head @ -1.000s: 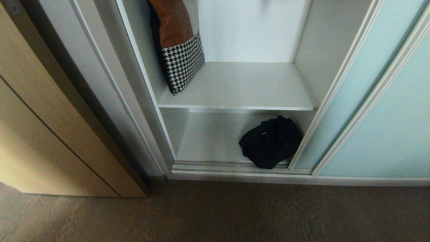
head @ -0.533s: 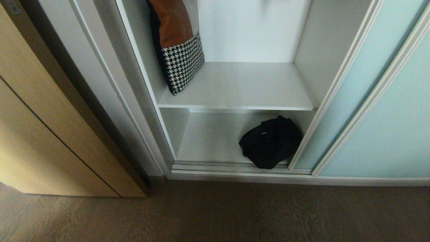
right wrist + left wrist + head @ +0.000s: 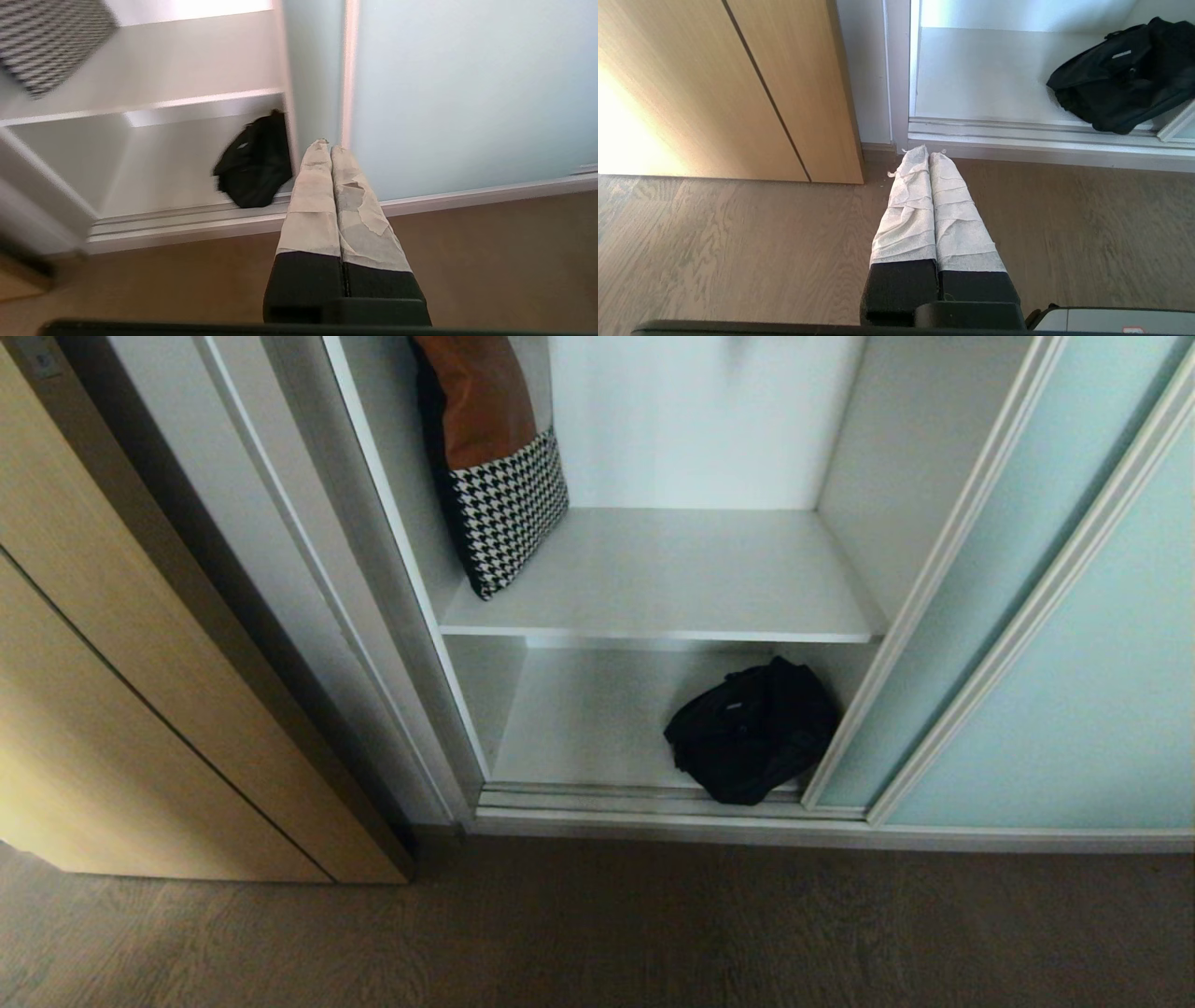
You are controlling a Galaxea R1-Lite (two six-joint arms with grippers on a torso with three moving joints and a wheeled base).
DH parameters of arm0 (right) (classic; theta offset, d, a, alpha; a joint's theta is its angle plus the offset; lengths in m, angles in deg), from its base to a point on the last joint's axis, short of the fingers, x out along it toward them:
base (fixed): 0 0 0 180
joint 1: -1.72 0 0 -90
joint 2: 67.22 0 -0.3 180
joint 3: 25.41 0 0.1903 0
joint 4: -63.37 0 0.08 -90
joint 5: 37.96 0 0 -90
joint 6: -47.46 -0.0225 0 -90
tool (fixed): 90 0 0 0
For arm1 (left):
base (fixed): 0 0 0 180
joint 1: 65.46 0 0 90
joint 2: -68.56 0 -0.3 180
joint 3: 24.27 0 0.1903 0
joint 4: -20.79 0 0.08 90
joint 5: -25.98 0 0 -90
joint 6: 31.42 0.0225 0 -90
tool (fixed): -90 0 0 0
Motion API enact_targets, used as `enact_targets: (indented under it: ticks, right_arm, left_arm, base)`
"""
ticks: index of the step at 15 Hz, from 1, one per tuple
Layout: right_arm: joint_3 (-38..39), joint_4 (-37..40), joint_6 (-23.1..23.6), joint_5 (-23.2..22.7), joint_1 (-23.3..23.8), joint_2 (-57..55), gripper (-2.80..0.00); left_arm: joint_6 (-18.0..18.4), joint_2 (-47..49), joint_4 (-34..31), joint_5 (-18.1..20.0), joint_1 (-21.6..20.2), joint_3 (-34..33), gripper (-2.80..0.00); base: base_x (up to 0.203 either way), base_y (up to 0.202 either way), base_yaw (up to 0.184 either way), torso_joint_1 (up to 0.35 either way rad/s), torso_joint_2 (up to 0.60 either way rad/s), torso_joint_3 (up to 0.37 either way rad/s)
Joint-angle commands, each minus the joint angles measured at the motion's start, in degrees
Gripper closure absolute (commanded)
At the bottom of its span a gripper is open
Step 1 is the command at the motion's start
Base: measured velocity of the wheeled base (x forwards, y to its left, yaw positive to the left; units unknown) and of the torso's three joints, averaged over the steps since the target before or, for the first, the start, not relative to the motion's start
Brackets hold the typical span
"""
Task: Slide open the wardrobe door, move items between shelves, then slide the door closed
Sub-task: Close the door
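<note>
Black fabric bag [image 3: 752, 732] lies lower right on the bottom shelf [image 3: 588, 719]; left hand [image 3: 929, 156] and right hand [image 3: 325, 145] both pressed together, empty.

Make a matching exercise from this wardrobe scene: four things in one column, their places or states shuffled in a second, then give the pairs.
Things:
1. black bag
2. houndstooth cushion
3. sliding wardrobe door
4. right gripper

Places or states:
A. leaning against the left wall on the upper shelf
B. slid to the right, leaving the shelves exposed
C. shut, holding nothing, above the wood floor
D. lying on the lower shelf at its right front corner

Pairs: 1-D, 2-A, 3-B, 4-C
</note>
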Motion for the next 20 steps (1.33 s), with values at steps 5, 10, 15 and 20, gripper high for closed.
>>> enact_targets:
  ticks: [5,10,15,20]
  right_arm:
    - [-19.5,1.5,5.7,8.3,0.4,-28.5,0.0]
    - [-33.1,1.5,7.0,12.7,6.5,-44.5,0.0]
    - [-35.1,1.2,8.4,10.8,10.2,-51.1,0.0]
    - [-36.5,-1.8,8.6,-17.5,27.6,-56.6,0.0]
  left_arm:
    - [0.0,0.0,0.1,0.0,0.0,0.0,0.0]
    - [0.0,0.0,0.0,0.0,0.0,0.0,0.0]
    - [0.0,0.0,0.0,0.0,0.0,0.0,0.0]
    - [0.0,0.0,0.0,0.0,0.0,0.0,0.0]
  base:
    - [0.0,0.0,0.0,0.0,0.0,0.0]
    - [0.0,0.0,0.0,0.0,0.0,0.0]
    - [0.0,0.0,0.0,0.0,0.0,0.0]
    - [0.0,0.0,0.0,0.0,0.0,0.0]
